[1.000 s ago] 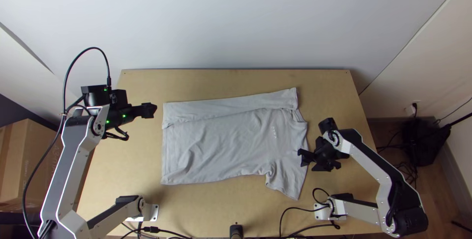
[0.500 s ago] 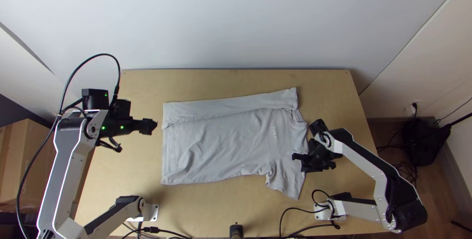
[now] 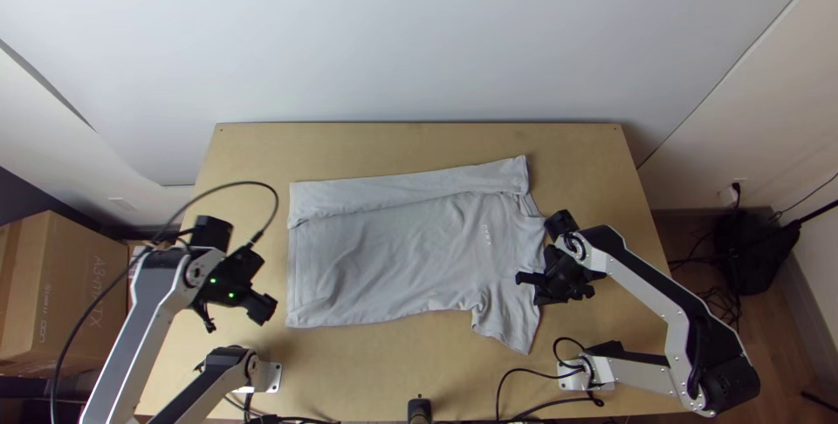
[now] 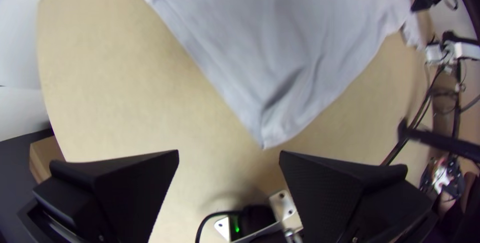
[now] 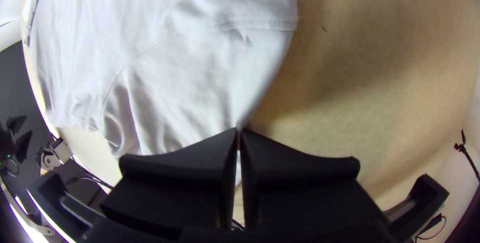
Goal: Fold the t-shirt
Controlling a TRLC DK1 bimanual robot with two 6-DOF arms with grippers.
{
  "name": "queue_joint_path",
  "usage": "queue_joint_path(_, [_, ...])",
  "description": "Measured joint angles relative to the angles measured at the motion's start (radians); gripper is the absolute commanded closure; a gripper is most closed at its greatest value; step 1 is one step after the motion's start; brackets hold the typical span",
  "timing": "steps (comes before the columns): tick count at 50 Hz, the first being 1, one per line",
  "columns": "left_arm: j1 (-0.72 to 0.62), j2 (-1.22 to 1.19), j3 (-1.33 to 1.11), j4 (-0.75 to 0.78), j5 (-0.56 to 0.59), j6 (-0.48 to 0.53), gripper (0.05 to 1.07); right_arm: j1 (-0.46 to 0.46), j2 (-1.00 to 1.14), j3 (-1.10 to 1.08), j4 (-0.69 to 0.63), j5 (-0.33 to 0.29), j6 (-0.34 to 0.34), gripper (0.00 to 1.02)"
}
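Observation:
In the top view my left gripper [image 3: 269, 309] is just off the lower left corner of the light grey t-shirt [image 3: 393, 258]. The shirt lies with its hem left and collar right; its far side is folded over in a long strip, and the near sleeve [image 3: 511, 324] spreads flat. At the right shoulder edge, above that sleeve, is my right gripper [image 3: 524, 282]. The left wrist view has the left gripper [image 4: 229, 152] open and empty. In the right wrist view the right gripper [image 5: 238, 129] is shut on the edge of the shirt [image 5: 175, 73].
Bare wooden tabletop [image 3: 419, 145] surrounds the shirt. Cables [image 3: 524, 376] run along the near edge between the arm bases. A cardboard box [image 3: 61, 293] stands beyond the table's left side.
My left gripper has swung toward the near side, from beside the folded strip to the shirt's lower left corner. My right gripper has shifted slightly left onto the shirt's edge. The shirt looks unmoved.

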Motion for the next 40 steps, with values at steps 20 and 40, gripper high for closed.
queue_joint_path(20, [-0.267, 0.103, -0.117, 0.086, -0.064, -0.115, 0.17, 0.013, -0.012, 0.047, -0.026, 0.000, 0.003, 1.00])
queue_joint_path(40, [-0.363, 0.303, -0.117, 0.157, -0.012, -0.185, 0.30, 0.013, -0.023, 0.047, -0.041, 0.000, 0.003, 1.00])
